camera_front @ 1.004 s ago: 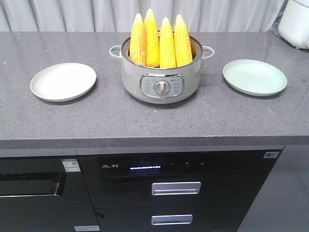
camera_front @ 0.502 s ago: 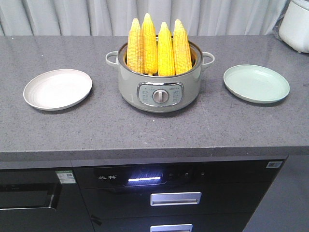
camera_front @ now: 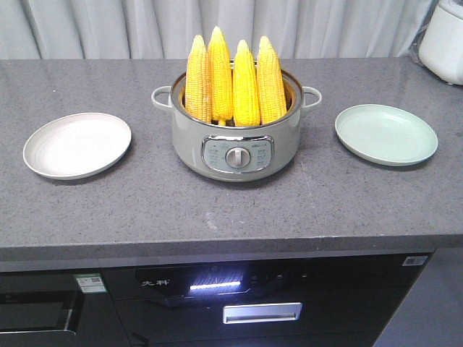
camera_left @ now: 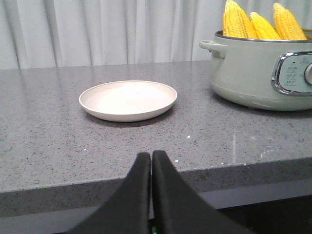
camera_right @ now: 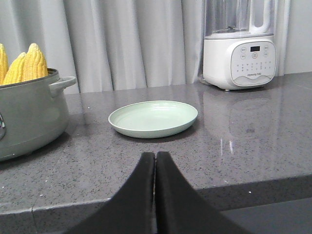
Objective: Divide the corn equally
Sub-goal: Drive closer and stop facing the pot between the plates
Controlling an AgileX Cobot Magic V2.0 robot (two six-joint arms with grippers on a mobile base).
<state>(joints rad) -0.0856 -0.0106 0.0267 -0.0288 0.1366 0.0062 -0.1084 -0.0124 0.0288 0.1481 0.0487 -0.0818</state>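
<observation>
Dead centre on the counter [camera_front: 145, 202], front view: pot [camera_front: 235, 148] with all four corn cobs [camera_front: 235, 79] standing tips-up, easy to pinch from above. White plate [camera_front: 77, 144] left, green plate [camera_front: 386, 135] right, both bare. I read that as two cobs each, none served yet.
Left wrist view: left gripper [camera_left: 151, 158] clenched, empty, facing the white plate.
Right wrist view: right gripper [camera_right: 155, 157] likewise clenched, empty, lined up on the green plate, blender [camera_right: 239, 48] behind.
</observation>
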